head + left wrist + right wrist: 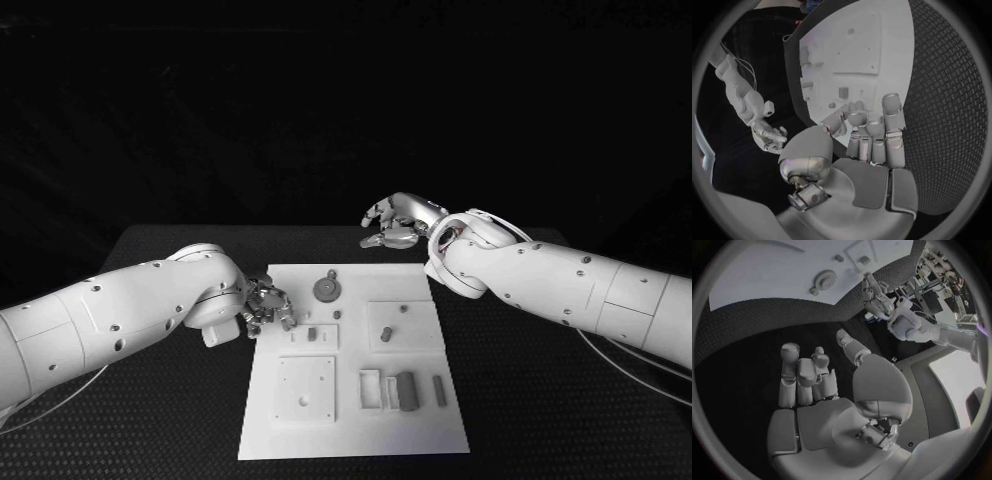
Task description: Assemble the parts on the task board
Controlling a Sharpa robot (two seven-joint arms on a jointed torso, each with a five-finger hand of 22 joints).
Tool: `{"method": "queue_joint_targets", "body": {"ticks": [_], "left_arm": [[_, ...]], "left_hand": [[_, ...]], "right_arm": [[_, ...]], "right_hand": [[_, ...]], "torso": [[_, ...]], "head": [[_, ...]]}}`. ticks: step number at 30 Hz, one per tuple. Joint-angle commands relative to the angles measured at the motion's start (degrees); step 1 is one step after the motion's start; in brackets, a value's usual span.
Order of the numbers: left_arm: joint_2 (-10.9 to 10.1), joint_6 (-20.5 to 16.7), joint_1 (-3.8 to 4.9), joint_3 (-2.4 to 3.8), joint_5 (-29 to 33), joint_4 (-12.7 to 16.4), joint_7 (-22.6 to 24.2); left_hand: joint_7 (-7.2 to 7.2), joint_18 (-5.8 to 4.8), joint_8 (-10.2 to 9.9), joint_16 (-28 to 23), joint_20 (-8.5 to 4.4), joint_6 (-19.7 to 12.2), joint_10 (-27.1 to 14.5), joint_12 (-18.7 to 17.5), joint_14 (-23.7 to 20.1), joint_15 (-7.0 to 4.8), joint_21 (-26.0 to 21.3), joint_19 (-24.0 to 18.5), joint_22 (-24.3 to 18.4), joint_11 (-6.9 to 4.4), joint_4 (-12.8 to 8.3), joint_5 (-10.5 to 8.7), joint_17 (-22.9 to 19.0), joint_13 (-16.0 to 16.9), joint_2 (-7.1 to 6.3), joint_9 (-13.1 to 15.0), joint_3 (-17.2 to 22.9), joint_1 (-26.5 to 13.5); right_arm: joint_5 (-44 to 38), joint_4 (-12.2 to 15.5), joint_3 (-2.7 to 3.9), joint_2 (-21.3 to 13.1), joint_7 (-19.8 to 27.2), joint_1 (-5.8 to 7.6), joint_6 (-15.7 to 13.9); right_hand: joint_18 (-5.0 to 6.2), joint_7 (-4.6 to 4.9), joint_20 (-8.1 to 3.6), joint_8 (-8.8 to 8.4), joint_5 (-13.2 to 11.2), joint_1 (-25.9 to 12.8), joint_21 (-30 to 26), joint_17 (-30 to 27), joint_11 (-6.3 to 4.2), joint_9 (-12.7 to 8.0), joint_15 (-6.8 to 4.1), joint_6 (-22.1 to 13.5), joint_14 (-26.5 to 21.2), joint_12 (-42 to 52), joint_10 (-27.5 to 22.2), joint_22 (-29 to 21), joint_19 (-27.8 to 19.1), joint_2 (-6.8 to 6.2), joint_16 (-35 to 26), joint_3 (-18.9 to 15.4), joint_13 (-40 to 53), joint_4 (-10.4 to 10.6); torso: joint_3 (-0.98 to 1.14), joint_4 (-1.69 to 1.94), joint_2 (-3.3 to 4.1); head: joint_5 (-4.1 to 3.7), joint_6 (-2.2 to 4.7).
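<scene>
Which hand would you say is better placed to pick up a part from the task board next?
Left, probably. The left hand hovers at the task board edge beside a small part, probably with one already in its grip. The right hand is beyond the board's far edge, over bare table.

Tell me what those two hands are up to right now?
Left hand at the task board's left edge, probably holding a small part. Right hand off the board, past its far edge, empty. Round grey part lies untouched on the board. Nothing in the way.
</scene>
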Motion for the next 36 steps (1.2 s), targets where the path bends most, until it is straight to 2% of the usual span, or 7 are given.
{"method": "queue_joint_targets", "body": {"ticks": [1, 5, 9, 12, 15, 36], "left_arm": [[0.5, 2.6, 0.09, -0.09, -1.5, -0.1, -1.1], [0.8, 3.7, 0.09, -0.8, -1.5, 0.0, -1.4], [1.1, 3.9, 0.09, -1.18, -1.6, 0.1, -1.6], [1.3, 4.0, 0.09, -1.24, -2.0, 0.1, -1.7], [1.4, 4.2, 0.09, -1.26, -2.5, 0.0, -1.7], [2.0, 3.9, 0.08, -1.46, -4.8, -0.3, -2.0]], "left_hand": [[0.72, 1.82, 2.4, 0.2, -0.46, 1.9, 0.2, 0.2, 0.6, -1.03, 0.3, -0.1, 1.2, -0.24, -0.2, 2.6, -0.1, -0.1, -0.03, 0.0, 0.1, -0.5], [0.65, 1.78, 2.7, 0.3, -0.53, 2.1, 0.4, 0.2, 0.7, -1.07, 0.4, 0.0, 1.2, -0.31, -0.2, 2.85, -0.1, -0.2, -0.11, 0.0, 0.2, -0.8], [0.53, 1.74, 2.9, 0.3, -0.59, 2.3, 0.5, 0.1, 0.7, -1.15, 0.4, 0.0, 1.2, -0.43, -0.2, 2.89, -0.1, -0.4, -0.23, 0.0, 0.2, -1.1], [0.49, 1.7, 3.0, 0.4, -0.61, 2.3, 0.6, 0.1, 0.7, -1.19, 0.5, 0.1, 1.2, -0.47, -0.1, 2.83, -0.1, -0.5, -0.26, 0.1, 0.2, -1.2], [0.01, 1.6, 4.1, 0.3, -0.67, 3.7, 0.4, 0.0, 0.6, -1.45, 0.5, 0.0, 1.2, -0.91, 0.1, 2.82, -0.2, -0.7, -0.55, 0.5, 0.1, -1.7], [-0.51, 1.44, 5.2, 0.5, -0.91, 4.5, 0.6, 0.0, 0.7, -1.92, 0.6, 0.1, 1.1, -1.41, 0.3, 3.25, -0.3, -1.0, -0.93, 1.1, 0.1, -2.3]], "right_arm": [[-0.1, 0.0, 0.03, 0.0, 0.1, 0.0, 0.6], [-0.1, 0.0, 0.03, 0.0, 0.1, 0.0, 0.7], [-0.1, 0.0, 0.03, 0.0, 0.1, 0.0, 0.7], [-0.1, 0.0, 0.03, 0.0, 0.1, 0.0, 0.7], [-0.1, 0.0, 0.03, 0.0, 0.1, 0.0, 0.7], [-0.1, -0.1, 0.03, 0.1, 0.1, -0.01, 0.8]], "right_hand": [[3.52, 1.49, -0.29, -0.14, 0.4, 0.1, -0.2, 0.0, 0.0, 0.0, 0.08, -1.2, -0.2, -0.1, -0.5, 0.7, 0.3, 0.38, -0.3, 0.0, -0.1, -0.4], [3.52, 1.49, -0.29, -0.14, 0.4, 0.1, -0.2, 0.0, 0.0, 0.0, 0.08, -1.2, -0.2, -0.1, -0.5, 0.7, 0.3, 0.39, -0.3, 0.0, -0.1, -0.5], [3.52, 1.49, -0.29, -0.14, 0.4, 0.1, -0.2, 0.0, 0.0, 0.0, 0.08, -1.2, -0.2, -0.1, -0.5, 0.7, 0.3, 0.39, -0.3, 0.0, -0.1, -0.5], [3.52, 1.49, -0.29, -0.14, 0.4, 0.1, -0.2, 0.0, 0.0, 0.0, 0.08, -1.2, -0.2, -0.1, -0.5, 0.7, 0.3, 0.39, -0.3, 0.0, -0.1, -0.5], [3.52, 1.49, -0.29, -0.14, 0.4, 0.1, -0.2, 0.0, 0.0, 0.0, 0.08, -1.2, -0.2, -0.1, -0.5, 0.7, 0.3, 0.4, -0.3, 0.0, -0.1, -0.5], [3.52, 1.5, -0.28, -0.14, 0.4, 0.1, -0.2, 0.0, 0.01, 0.0, 0.09, -1.2, -0.2, -0.1, -0.5, 0.7, 0.3, 0.43, -0.3, 0.0, -0.1, -0.5]], "torso": [[0.05, -0.05, 0.07], [0.09, -0.07, 0.1], [0.09, -0.09, 0.07], [0.11, -0.1, 0.07], [0.12, -0.08, 0.1], [0.15, -0.08, 0.09]], "head": [[0.07, -0.12], [0.04, -0.33], [0.03, -0.46], [0.02, -0.51], [-0.03, -0.61], [-0.04, -0.85]]}}
